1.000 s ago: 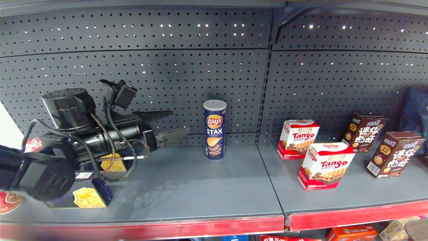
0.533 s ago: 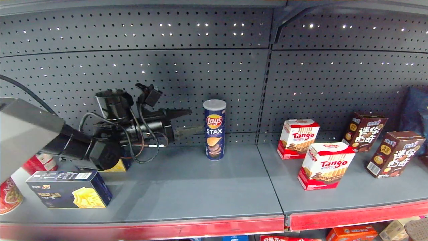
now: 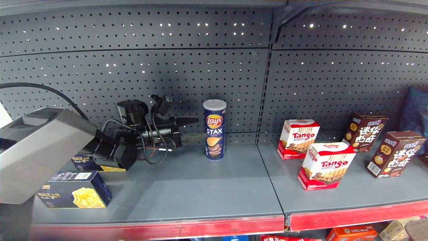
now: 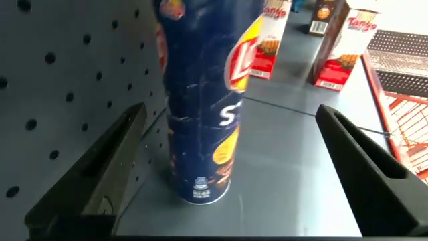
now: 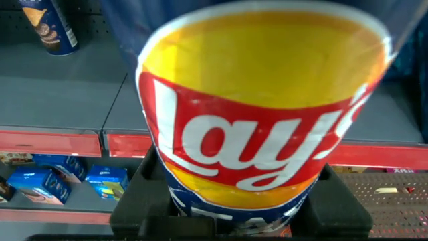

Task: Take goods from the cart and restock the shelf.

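chips can (image 3: 214,130) is standing upright near the back of the shelf (image 3: 187,194), right at the tips of the left end effector (image 3: 200,128), which is hanging spread wide. can't tell if it's touching. right end effector (image 5: 234,217) is pinching a second chips can (image 5: 261,100) out in front of the shelf. wafer boxes (image 3: 326,165) are sitting further right.

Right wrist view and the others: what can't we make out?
Right wrist view: the held can blocks most of the shelf behind it.
Left wrist view: the shelf can has its top cut off by the edge.
Head view: the left arm hides part of the near blue box and the far blue box; the blue bag is cut off at the edge.
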Motion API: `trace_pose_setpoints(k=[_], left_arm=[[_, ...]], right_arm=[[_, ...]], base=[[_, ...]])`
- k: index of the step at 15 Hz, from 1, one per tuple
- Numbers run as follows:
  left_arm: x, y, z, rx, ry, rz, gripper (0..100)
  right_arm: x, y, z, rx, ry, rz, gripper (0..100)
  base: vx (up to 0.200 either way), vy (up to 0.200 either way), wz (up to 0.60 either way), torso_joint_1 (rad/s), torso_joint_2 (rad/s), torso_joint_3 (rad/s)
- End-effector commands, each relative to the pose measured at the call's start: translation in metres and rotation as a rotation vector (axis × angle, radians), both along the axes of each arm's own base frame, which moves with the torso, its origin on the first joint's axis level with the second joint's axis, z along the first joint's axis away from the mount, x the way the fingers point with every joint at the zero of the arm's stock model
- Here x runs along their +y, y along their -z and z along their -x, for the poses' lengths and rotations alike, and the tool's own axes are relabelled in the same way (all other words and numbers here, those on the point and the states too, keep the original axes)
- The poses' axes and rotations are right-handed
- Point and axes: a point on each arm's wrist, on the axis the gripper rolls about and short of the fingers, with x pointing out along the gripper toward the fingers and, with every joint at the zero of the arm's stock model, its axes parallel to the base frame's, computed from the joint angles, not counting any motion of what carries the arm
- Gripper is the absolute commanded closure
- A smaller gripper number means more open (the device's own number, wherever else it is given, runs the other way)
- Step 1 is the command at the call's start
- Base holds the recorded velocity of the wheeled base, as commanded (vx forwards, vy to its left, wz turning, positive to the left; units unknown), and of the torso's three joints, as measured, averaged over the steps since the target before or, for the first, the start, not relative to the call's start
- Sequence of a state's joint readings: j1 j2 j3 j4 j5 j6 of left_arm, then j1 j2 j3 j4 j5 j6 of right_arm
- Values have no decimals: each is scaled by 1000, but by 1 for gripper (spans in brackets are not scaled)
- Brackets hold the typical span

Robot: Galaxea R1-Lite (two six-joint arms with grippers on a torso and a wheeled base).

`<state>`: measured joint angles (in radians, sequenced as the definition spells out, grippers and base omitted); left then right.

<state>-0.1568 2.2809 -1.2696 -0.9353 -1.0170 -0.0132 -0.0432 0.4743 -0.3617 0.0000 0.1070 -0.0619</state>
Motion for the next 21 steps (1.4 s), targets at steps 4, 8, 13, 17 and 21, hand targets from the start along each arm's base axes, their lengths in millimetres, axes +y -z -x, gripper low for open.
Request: trace_pose_setpoints(k=[4, 8, 13, 17, 21], left_arm=[[-6, 11, -14, 1, 7, 1, 0], [-11, 19, -19, 10, 18, -1, 0], [-22, 34, -30, 12, 35, 0, 0], [-36, 34, -42, 22, 59, -3, 0], [-50, 38, -55, 22, 81, -3, 0]], right_arm=[[0, 3, 0, 7, 2, 1, 100], [0, 3, 0, 7, 2, 1, 100], [0, 4, 0, 10, 6, -1, 100], [0, 4, 0, 10, 7, 0, 100], [0, 8, -1, 22, 7, -2, 100]], base=[[0, 0, 0, 0, 0, 0], [0, 0, 0, 0, 0, 0], [0, 0, 0, 0, 0, 0], [0, 0, 0, 0, 0, 0], [0, 0, 0, 0, 0, 0]])
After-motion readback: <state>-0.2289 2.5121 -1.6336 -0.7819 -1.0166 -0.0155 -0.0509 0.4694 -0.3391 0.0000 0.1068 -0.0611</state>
